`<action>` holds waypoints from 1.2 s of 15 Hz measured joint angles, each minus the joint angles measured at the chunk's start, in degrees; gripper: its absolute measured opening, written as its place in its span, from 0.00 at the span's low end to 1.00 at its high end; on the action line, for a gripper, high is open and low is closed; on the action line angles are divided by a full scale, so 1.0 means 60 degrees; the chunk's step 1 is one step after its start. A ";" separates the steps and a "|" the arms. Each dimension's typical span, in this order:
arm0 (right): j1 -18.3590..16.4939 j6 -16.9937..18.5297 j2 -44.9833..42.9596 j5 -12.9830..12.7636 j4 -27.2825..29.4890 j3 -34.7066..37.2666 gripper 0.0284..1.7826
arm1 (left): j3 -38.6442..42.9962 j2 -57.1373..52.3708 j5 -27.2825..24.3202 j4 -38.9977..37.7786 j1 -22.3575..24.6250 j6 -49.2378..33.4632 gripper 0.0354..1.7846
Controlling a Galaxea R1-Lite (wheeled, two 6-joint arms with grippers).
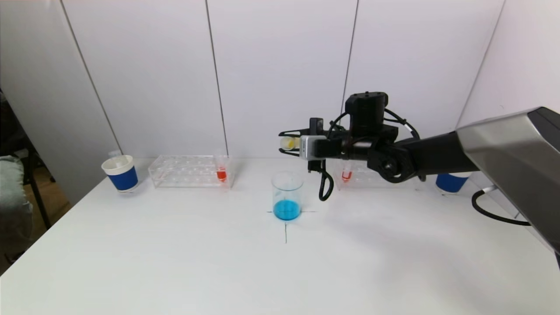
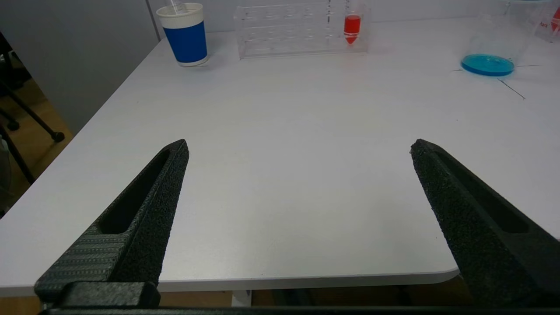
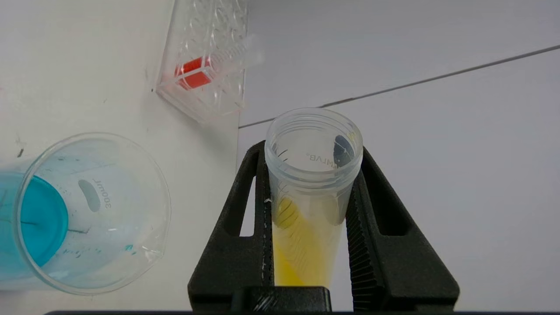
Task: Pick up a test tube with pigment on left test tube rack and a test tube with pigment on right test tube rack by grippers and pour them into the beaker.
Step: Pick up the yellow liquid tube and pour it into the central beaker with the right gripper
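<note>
1. Black textured fingers [image 2: 153,210] of the left gripper [image 2: 297,205] fill the nearest ground in its wrist view, spread wide with nothing between them, parked raised off the near-left corner of the white table [image 2: 280,144]. It is out of the head view altogether.

2. Moving out, the beaker [image 1: 287,195] stands on the cross mark at the table's middle, a pool of blue liquid in its bottom.

3. Above it and a touch to the robot's right, the right gripper [image 1: 289,143] is clamped on a test tube [image 1: 287,142] of yellow pigment. The tube lies close to horizontal, long axis running along the arm, open mouth pointing toward the robot's left.

4. Here's the relation that matters: in the right wrist view the tube [image 3: 311,192] has its mouth tipped up from the yellow liquid, and the beaker [image 3: 87,214] sits off to one side, below. From the head view the mouth looks roughly over the beaker's rim, so my read is the pour needs only further tipping.

5. Farther back, the left test tube rack [image 1: 189,171] holds a red-filled tube [image 1: 221,173], untouched. The left arm is the nearer one for it.

6. Behind the right arm, the right test tube rack [image 1: 363,175] shows another red tube [image 1: 346,175].

7. Blue-banded paper cups [image 1: 121,173] stand at both far ends of the table.
</note>
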 joint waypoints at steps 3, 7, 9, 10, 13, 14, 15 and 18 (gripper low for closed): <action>-0.0006 -0.0419 0.0276 0.0008 -0.0002 -0.0059 0.29 | 0.0000 0.0000 0.0000 0.0000 0.0000 0.0000 0.99; -0.0079 -0.1304 0.0681 -0.0010 -0.0043 -0.0219 0.29 | 0.0000 0.0000 0.0004 0.0000 0.0000 0.0004 0.99; -0.0102 -0.1512 0.0845 -0.0024 -0.0323 -0.0242 0.29 | 0.0000 0.0000 0.0000 0.0000 0.0000 0.0004 0.99; -0.0116 -0.1581 0.0902 -0.0033 -0.0488 -0.0242 0.29 | 0.0000 0.0000 0.0000 0.0000 0.0000 0.0000 0.99; -0.0232 -0.2233 0.1016 -0.0079 -0.0538 -0.0260 0.29 | 0.0000 0.0000 0.0000 0.0000 0.0000 -0.0004 0.99; -0.0268 -0.2440 0.1038 -0.0089 -0.0575 -0.0274 0.29 | 0.0000 0.0000 0.0004 0.0000 0.0000 0.0000 0.99; -0.0305 -0.2572 0.1059 -0.0089 -0.0616 -0.0278 0.29 | 0.0000 0.0000 -0.0004 0.0000 0.0000 0.0000 0.99; -0.0386 -0.2964 0.1107 -0.0106 -0.0634 -0.0297 0.29 | 0.0000 0.0000 0.0000 0.0000 0.0000 0.0000 0.99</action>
